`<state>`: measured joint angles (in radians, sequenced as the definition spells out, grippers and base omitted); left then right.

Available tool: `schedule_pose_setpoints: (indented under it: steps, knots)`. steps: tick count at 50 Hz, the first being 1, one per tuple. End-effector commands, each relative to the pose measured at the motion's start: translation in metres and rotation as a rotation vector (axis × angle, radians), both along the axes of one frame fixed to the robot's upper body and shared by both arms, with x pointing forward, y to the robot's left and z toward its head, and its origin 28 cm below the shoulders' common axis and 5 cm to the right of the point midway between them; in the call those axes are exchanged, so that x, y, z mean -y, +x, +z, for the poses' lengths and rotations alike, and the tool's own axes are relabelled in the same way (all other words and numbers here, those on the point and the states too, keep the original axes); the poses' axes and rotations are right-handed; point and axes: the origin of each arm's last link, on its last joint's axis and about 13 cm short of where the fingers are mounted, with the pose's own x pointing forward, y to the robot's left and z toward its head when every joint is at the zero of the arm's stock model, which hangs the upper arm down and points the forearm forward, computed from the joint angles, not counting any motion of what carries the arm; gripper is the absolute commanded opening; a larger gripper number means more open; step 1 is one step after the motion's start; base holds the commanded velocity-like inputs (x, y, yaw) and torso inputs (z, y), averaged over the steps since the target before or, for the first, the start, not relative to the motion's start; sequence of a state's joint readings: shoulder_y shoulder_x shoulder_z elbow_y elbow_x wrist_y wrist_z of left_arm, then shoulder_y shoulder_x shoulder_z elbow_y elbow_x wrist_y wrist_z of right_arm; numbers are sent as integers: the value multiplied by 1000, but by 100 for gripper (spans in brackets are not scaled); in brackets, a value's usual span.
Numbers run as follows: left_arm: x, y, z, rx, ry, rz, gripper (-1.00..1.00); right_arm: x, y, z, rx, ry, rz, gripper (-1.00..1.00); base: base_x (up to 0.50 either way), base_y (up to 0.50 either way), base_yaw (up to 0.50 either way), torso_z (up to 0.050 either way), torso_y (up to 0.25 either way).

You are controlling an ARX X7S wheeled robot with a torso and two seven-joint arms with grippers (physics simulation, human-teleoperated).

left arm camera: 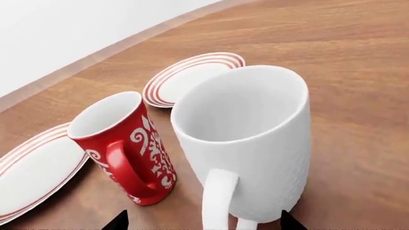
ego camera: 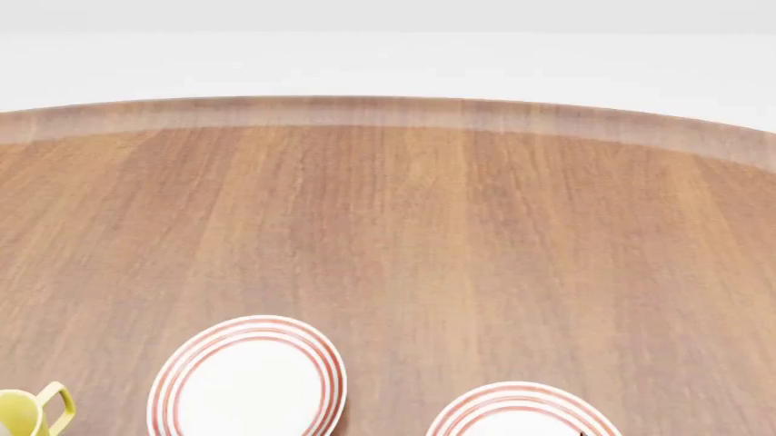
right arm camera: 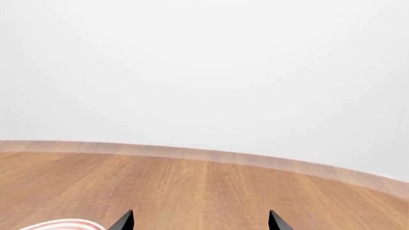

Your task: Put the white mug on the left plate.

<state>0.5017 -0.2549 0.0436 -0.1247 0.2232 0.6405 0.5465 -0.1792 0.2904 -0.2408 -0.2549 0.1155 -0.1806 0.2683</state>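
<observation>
1. Two dark tips of the left claw [left arm camera: 204, 223] poke in at the edge of the left wrist view, set apart on either side of the white mug [left arm camera: 246, 139]; the rest of the claw is cut off, and whether the tips touch the mug cannot be told.
2. The white mug stands upright on the wooden surface [left arm camera: 345, 72], its loop handle toward the camera and the handle's bottom cropped by the frame.
3. Just beside it a red patterned mug [left arm camera: 124, 143] stands with its handle also toward the camera.
4. Past the two mugs lie two red-ringed plates: one [left arm camera: 191, 76] partly hidden behind the white mug's rim, the other [left arm camera: 35, 172] cut off at the picture's edge.
5. The right claw [right arm camera: 201, 221] shows only two dark tips, apart, with nothing between them, over bare wood.
6. From the head, no arm shows; the left plate [ego camera: 249, 381] is cropped below, the right plate [ego camera: 522, 413] more so, and a yellow-handled mug [ego camera: 31, 413] is barely in view.
</observation>
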Motion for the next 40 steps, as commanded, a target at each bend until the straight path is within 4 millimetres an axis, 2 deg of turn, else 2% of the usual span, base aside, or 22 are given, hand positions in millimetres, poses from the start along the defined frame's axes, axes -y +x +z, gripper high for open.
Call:
schedule_pose_setpoints:
  steps: [1, 17, 18, 34, 40]
  knots:
    - [0, 3, -2, -7, 13, -6, 100, 0, 1, 0, 0, -2, 0, 100, 0, 0, 0, 0, 0]
    - [2, 8, -2, -8, 23, -17, 100, 0, 1, 0, 0, -1, -2, 100, 0, 0, 0, 0, 0]
    - [2, 8, -1, -7, 19, -14, -100, 0, 0, 0, 0, -1, -2, 100, 0, 0, 0, 0, 0]
    - [0, 4, 4, 10, -13, 7, -100, 0, 0, 1, 3, -1, -4, 100, 0, 0, 0, 0, 0]
    - [0, -10, 12, 56, -61, 13, -100, 0, 1, 0, 2, -2, -3, 100, 0, 0, 0, 0, 0]
